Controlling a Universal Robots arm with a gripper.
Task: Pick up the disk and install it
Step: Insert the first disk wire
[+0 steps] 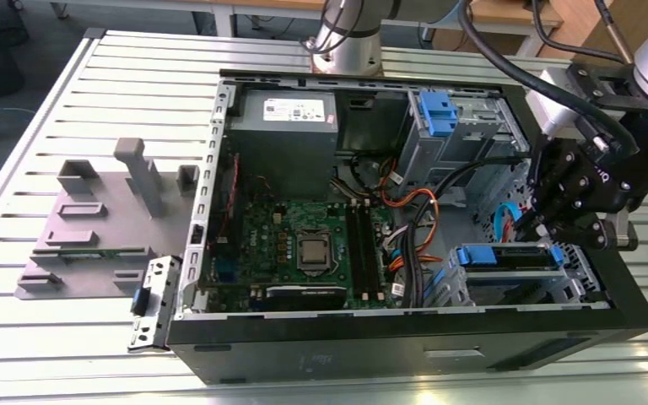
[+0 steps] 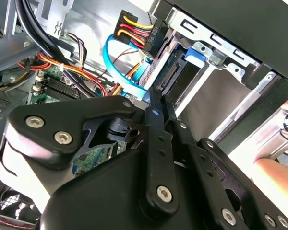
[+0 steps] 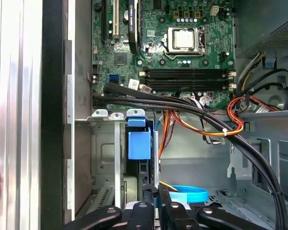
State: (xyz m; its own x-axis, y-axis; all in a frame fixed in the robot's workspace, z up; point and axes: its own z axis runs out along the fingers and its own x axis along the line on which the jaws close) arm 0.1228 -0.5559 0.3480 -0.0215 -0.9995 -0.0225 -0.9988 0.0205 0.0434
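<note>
The pincer (image 1: 552,226) hangs inside the open computer case (image 1: 301,354), at the drive cage (image 1: 577,278) near the case's front corner. Its two thin fingers (image 2: 156,108) are pressed together with nothing between them — clenched, holding nothing. The disk (image 1: 510,257) sits in the cage just beyond the fingertips, its blue end tab (image 3: 139,143) facing out toward the motherboard (image 3: 182,57); in the second wrist view its connector edge (image 2: 170,76) lies right ahead of the fingertips. A light-blue flat cable (image 2: 120,69) curves beside the pincer. A person's hand (image 2: 278,172) rests at the case's outer edge — on the far side of the cage. The case lies on a slatted bench (image 1: 31,337).
</note>
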